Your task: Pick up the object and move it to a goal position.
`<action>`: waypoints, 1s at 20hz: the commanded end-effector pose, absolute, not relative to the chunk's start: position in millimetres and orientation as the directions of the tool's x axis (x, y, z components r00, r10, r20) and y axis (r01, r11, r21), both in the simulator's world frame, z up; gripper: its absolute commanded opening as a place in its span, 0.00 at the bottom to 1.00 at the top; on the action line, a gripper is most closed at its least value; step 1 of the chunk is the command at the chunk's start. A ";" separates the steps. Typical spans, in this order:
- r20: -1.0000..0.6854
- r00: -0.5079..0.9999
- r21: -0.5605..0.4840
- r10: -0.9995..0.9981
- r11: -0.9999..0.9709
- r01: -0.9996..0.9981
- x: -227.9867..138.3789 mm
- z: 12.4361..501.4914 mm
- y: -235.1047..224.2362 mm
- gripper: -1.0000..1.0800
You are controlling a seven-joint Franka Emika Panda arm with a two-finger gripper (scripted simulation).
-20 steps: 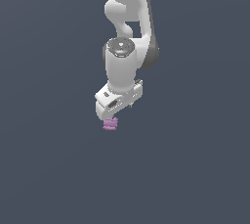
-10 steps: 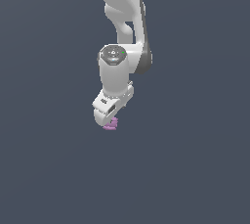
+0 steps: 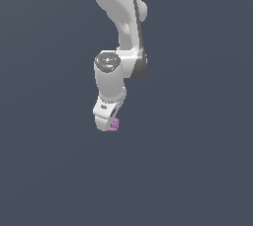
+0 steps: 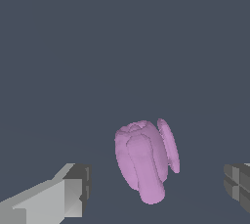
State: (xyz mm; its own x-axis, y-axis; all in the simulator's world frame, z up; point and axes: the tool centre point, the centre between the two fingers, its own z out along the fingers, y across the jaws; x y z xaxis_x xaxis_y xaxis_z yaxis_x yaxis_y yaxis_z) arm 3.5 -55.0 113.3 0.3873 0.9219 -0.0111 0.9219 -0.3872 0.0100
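Hanging down from the upper middle of the exterior view, the white arm (image 3: 121, 18) bent at a rounded joint (image 3: 107, 62) with a dark cap, and below that joint the wrist section tapered to the gripper (image 3: 108, 124) a little left of the frame's centre. The whole scene around it was a flat, dark blue-grey ground (image 3: 197, 161) with no visible edges or markings.

At the lower tip of the gripper in that view, only a small pink-purple sliver of the object (image 3: 114, 125) showed, peeking out at the gripper's lower right side; the rest of it was hidden behind the white housing.

The wrist view gave the clearer reading. One grey fingertip (image 4: 73, 191) sat at the lower left of that frame and the other (image 4: 238, 184) at the lower right edge, with a wide span between them. The object (image 4: 144, 162) lay in that span, in the lower middle of the frame. It looked like a rounded, lumpy pink-purple body with lengthwise ridges and a thin disc-like flange on one side. Dark background showed on both sides of it, so neither finger touched it: the pincer stood spread apart, gripping nothing.

Whether the object rested on the ground could not be told from either picture.
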 end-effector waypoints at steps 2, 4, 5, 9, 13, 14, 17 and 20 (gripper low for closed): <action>-0.009 0.309 0.006 0.951 -0.309 0.951 1.9 106.4 -60.8 0.96; -0.007 0.270 0.004 0.963 -0.270 0.963 1.1 103.1 -63.6 0.96; -0.006 0.252 0.004 0.968 -0.252 0.968 0.8 101.6 -64.9 0.96; -0.004 0.194 0.002 0.981 -0.194 0.981 -0.5 96.8 -69.0 0.96; -0.001 0.154 0.001 0.988 -0.154 0.988 -1.3 93.6 -71.7 0.96; -0.001 0.147 0.000 0.989 -0.147 0.989 -1.5 93.0 -72.1 0.96; 0.000 0.134 0.000 0.991 -0.134 0.991 -1.7 92.0 -73.0 0.96; 0.000 0.136 0.000 0.991 -0.136 0.991 -1.8 92.0 -73.1 0.96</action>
